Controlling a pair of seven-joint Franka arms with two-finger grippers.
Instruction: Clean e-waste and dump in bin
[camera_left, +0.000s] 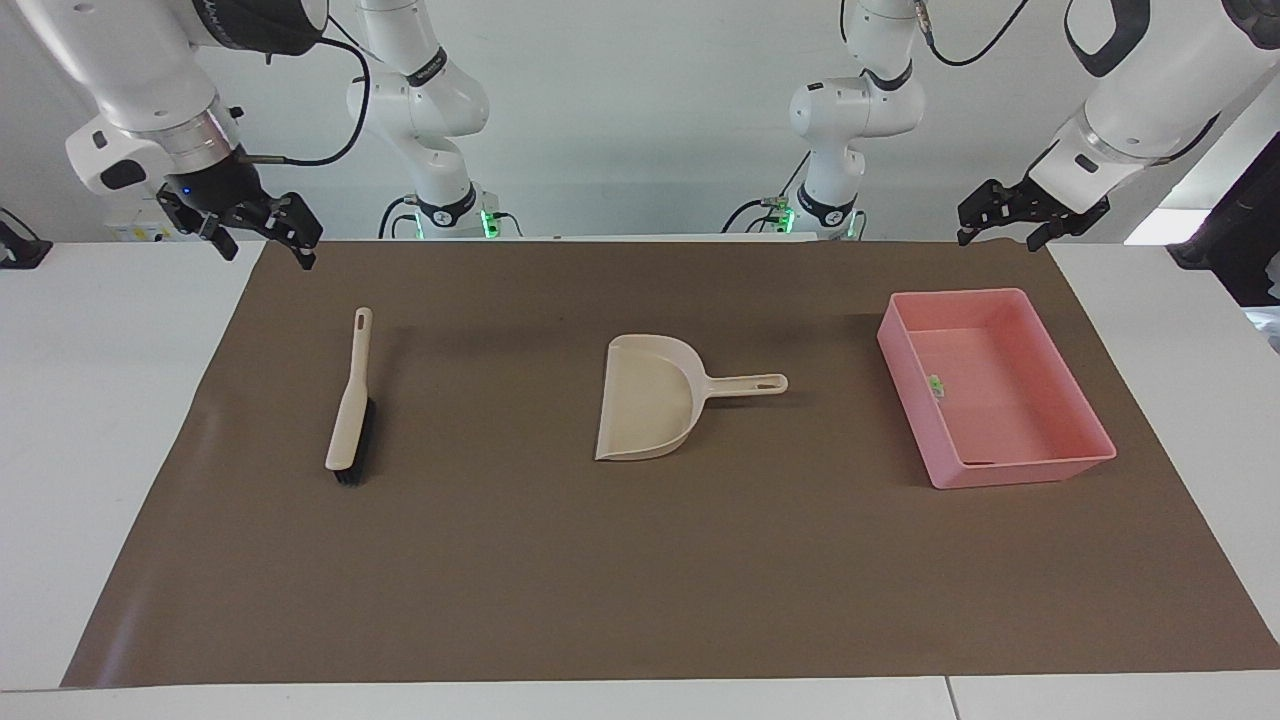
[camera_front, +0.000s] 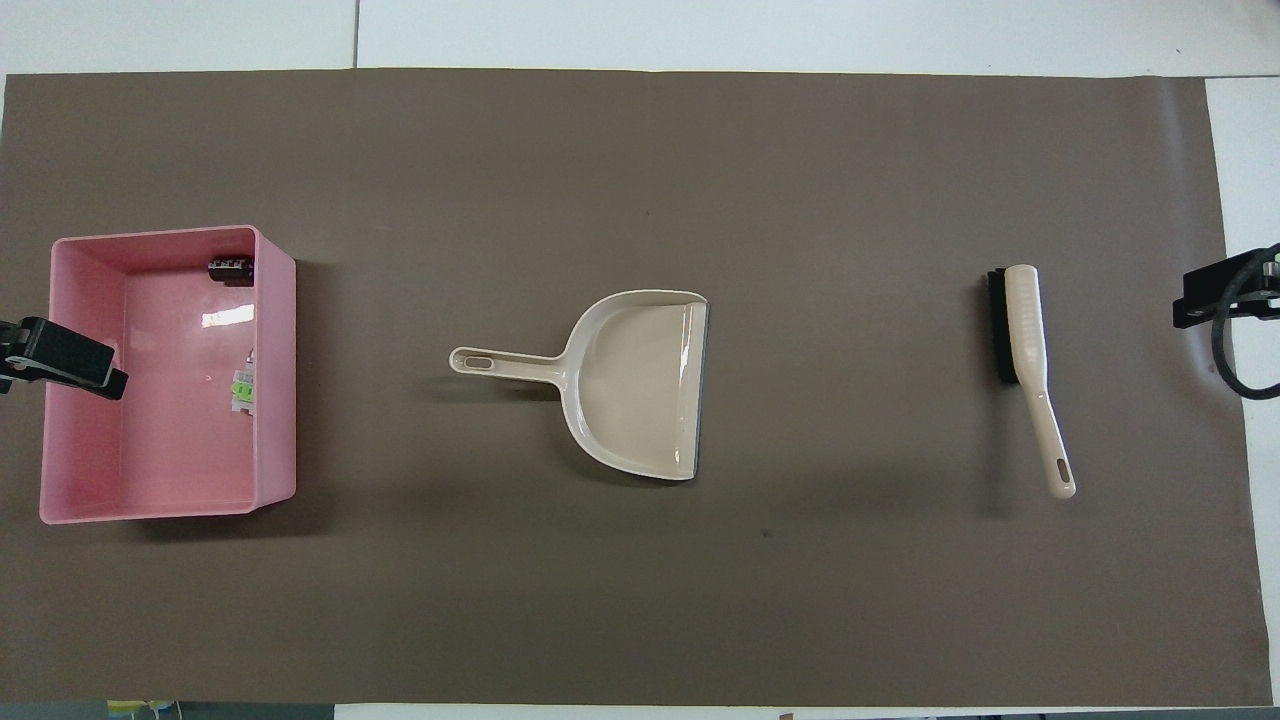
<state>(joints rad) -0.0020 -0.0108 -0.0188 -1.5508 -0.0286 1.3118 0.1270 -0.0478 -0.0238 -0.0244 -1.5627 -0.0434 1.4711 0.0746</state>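
Observation:
The pink bin (camera_left: 1000, 472) (camera_front: 276, 300) rests on the brown mat toward the left arm's end of the table. Both pieces of e-waste lie inside it. The white block with green bits (camera_left: 936, 386) (camera_front: 243, 390) is against the wall that faces the dustpan. The small dark block (camera_front: 230, 268) is in a corner farthest from the robots. My left gripper (camera_left: 996, 240) hangs open and empty in the air over the bin, at its end of the mat. My right gripper (camera_left: 268, 255) waits open and empty over the mat at the other end.
A beige dustpan (camera_left: 648, 398) (camera_front: 635, 385) lies mid-mat, its handle pointing toward the bin. A beige brush with black bristles (camera_left: 350, 410) (camera_front: 1025, 350) lies toward the right arm's end. The brown mat (camera_left: 640, 580) covers most of the white table.

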